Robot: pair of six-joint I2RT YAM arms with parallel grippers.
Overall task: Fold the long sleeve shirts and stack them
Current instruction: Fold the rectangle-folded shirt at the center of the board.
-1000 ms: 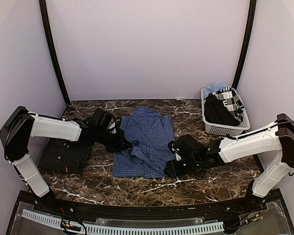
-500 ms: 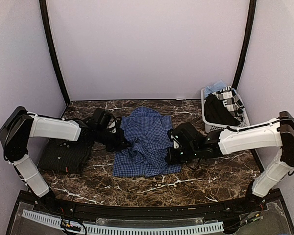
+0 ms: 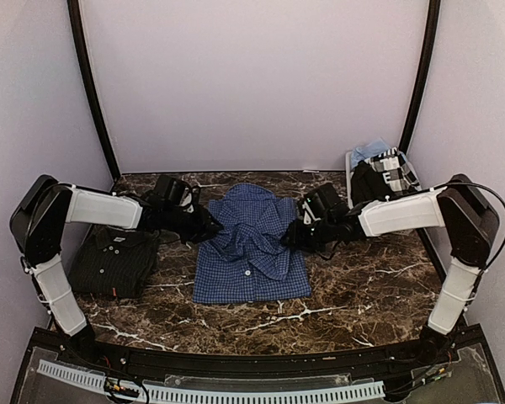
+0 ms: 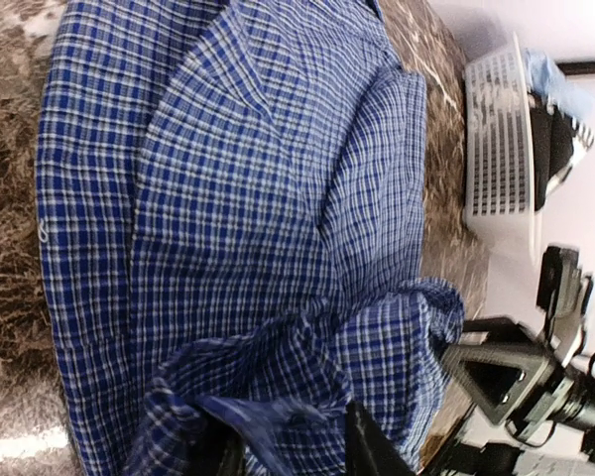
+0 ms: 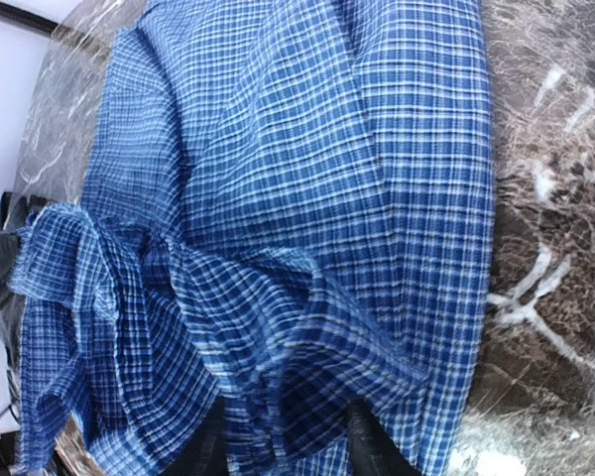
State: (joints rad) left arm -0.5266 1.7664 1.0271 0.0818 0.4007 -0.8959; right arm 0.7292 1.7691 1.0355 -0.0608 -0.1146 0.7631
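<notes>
A blue checked long sleeve shirt (image 3: 251, 252) lies at mid-table, collar toward the back, with cloth bunched across its middle. My left gripper (image 3: 210, 229) is at its left edge and my right gripper (image 3: 291, 237) at its right edge. In the left wrist view the left gripper (image 4: 288, 448) has its fingers apart with a loose flap of the shirt (image 4: 248, 228) between them. The right gripper (image 5: 283, 441) also stands open, with gathered folds of the shirt (image 5: 307, 198) between its fingers. A near-black shirt (image 3: 116, 261) lies folded at the left.
A white slatted basket (image 3: 387, 222) with more clothes stands at the back right; it also shows in the left wrist view as the basket (image 4: 496, 129). Bare marble table (image 3: 362, 286) lies in front and to the right of the blue shirt.
Both grippers moved toward the back, the right one from the shirt's front right corner. The bunched cloth came up over the shirt's middle. Both pairs of fingers have parted.
</notes>
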